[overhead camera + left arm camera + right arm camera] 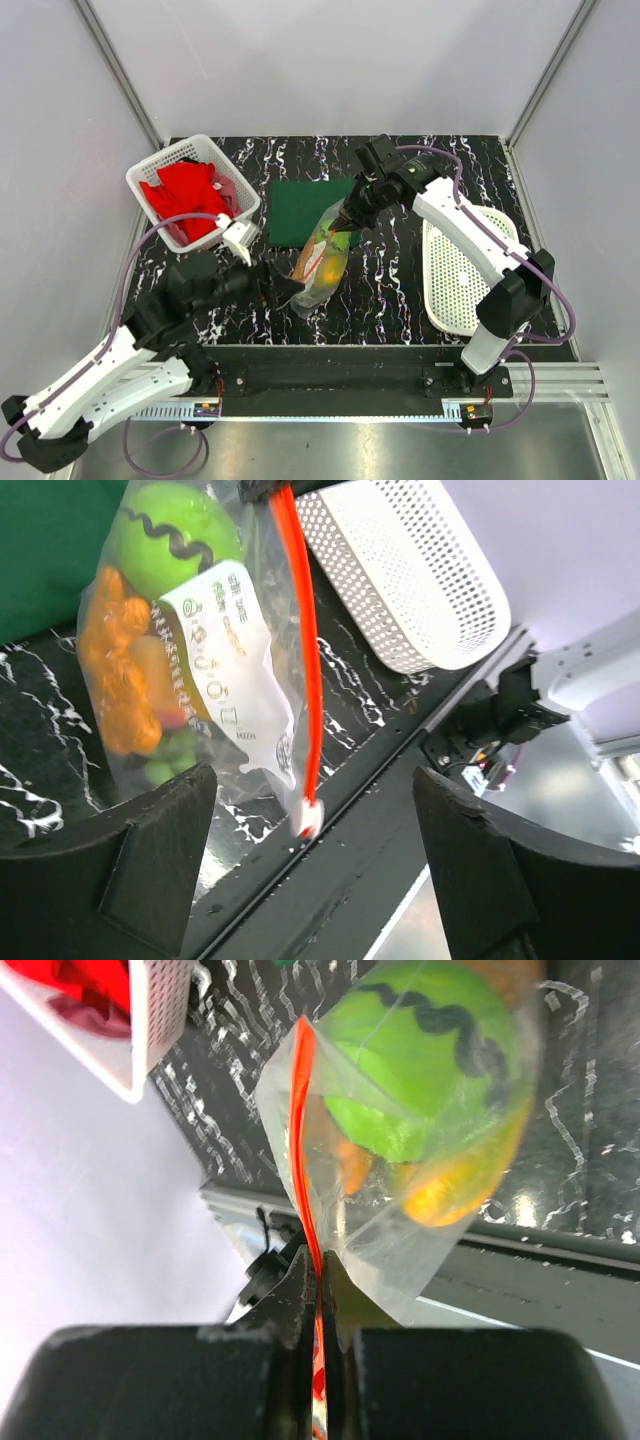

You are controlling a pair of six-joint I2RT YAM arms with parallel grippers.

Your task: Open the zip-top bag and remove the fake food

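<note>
1. The right tool (350, 222) is pinching one end of the orange-red zip strip (305, 660) with its fingers closed flat on it. This is holding up the 1 o'clock end of the zip-top bag (322, 262) at mid-worktop (400, 300).
2. In the top view the bag is slanting with its long axis running from 1 o'clock, at the right tool, down to 7 o'clock. Its low end is lying just in front of the left tool (288, 289). I cannot tell whether that low end is touching the worktop.
3. The left tool is standing open and gripping nothing. In its wrist view the strip is running straight down toward the gap between its fingers and ending in a small white tab (307, 820).
4. The fake food (170, 540) is sitting sealed inside. A green striped fruit is lying at the raised end, with orange pieces (120, 670) and a small green piece below it.
5. The coming move is turning on one relation: the free end of the strip is pointing at the left tool, which is the nearer arm. I judge that it needs to advance toward 1 o'clock and close on the tab end.
6. The slack plastic looks likely to slip or bunch, so the grip should be landing on the stiff strip.
7. A dark green cloth (305, 208) is lying at 12 o'clock, just beyond the bag. A white basket (150, 175) with a red cloth (190, 195) is sitting at 10 o'clock, and a white perforated tray (460, 270) at 3 o'clock.
</note>
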